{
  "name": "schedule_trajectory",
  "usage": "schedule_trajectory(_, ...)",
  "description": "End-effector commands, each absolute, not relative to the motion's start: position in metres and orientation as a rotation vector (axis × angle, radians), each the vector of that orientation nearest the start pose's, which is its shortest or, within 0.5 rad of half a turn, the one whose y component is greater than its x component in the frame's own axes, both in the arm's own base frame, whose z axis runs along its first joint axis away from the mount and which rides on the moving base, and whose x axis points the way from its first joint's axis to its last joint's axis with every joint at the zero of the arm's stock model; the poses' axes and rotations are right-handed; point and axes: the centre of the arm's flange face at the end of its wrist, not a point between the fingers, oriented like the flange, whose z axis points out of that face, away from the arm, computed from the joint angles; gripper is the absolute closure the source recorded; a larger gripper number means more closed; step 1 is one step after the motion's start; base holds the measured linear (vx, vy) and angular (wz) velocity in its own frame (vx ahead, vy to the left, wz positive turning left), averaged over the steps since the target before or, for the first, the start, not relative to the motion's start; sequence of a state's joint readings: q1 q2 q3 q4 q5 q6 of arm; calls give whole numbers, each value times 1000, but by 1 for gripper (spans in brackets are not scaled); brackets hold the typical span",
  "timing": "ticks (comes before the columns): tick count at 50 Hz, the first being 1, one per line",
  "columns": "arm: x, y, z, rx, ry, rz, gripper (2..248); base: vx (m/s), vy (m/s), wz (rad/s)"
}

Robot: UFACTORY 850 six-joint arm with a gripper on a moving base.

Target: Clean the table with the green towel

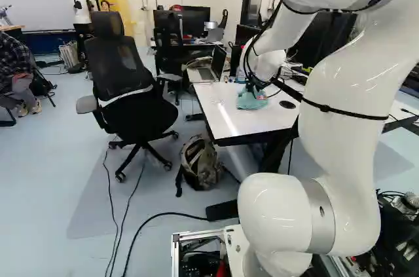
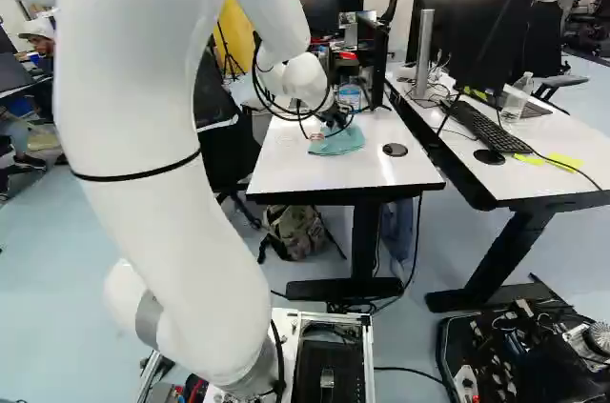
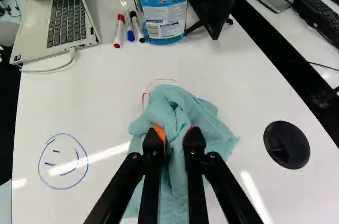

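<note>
Where the green towel (image 3: 206,123) lies bunched on the white table (image 3: 114,97), the gripper (image 2: 335,121) pinches a fold of it, both fingers closed against the cloth. Taking straight ahead of those fingers as twelve o'clock, red strokes (image 3: 164,80) edge out just beyond the towel around twelve, a bottle of blue liquid (image 3: 163,20) farther that way. Three markers (image 3: 130,29) sit at eleven, a laptop (image 3: 66,17) toward half past ten, a blue drawn face (image 3: 62,161) at nine, and a round black disc (image 3: 286,144) at three.

Bright light, streaky glare, soft shadows
</note>
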State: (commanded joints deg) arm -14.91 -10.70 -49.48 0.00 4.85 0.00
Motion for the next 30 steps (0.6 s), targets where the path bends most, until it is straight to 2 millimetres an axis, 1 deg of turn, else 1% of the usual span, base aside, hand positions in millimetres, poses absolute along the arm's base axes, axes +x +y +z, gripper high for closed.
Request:
schedule_trajectory(12, 469, -121, 455, -2998, 381, -1145, 199, 0, 0, 0)
schedule_trajectory(27, 437, -102, 451, -3025, 350, -1033, 199, 0, 0, 0)
schedule_trajectory(30, 434, -100, 451, -3026, 343, -1027, 199, 0, 0, 0)
